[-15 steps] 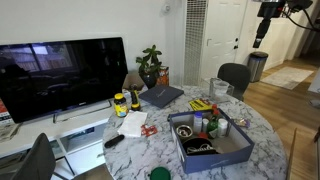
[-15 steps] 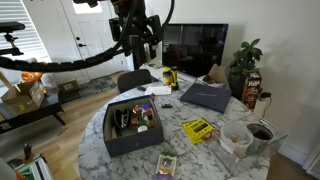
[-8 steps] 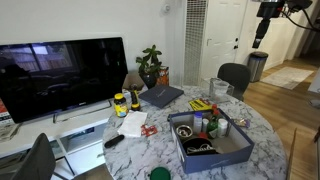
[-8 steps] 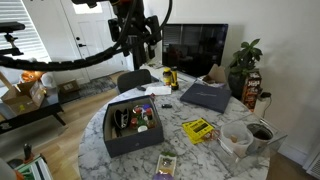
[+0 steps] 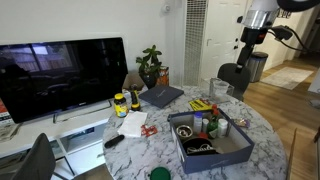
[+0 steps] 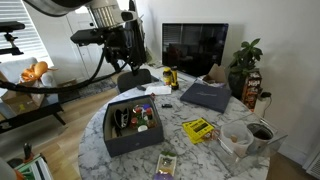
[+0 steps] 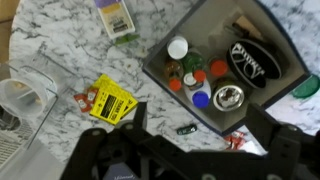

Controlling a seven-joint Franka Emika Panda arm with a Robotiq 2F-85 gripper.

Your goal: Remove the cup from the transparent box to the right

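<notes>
The transparent box (image 6: 237, 141) stands near the table's edge, with a pale cup (image 6: 232, 133) inside it. A second cup with a dark inside (image 6: 260, 132) stands beside it. The box also shows in an exterior view (image 5: 220, 88) and at the left edge of the wrist view (image 7: 22, 100), with the cup (image 7: 14, 90) in it. My gripper (image 5: 248, 52) hangs high above the table, far from the box, and also shows in an exterior view (image 6: 128, 50). In the wrist view its fingers (image 7: 200, 140) are spread wide apart and empty.
A large dark tray (image 5: 220, 155) full of bottles and a tin sits mid-table. A yellow packet (image 7: 113, 100) lies between the tray and the box. A flat dark lid (image 5: 160, 96), a plant (image 5: 150, 65), a TV (image 5: 60, 75) and a chair (image 5: 235, 75) surround the table.
The arm has swung sideways and a little lower, bringing the gripper closer over the table. Nothing on the table has moved.
</notes>
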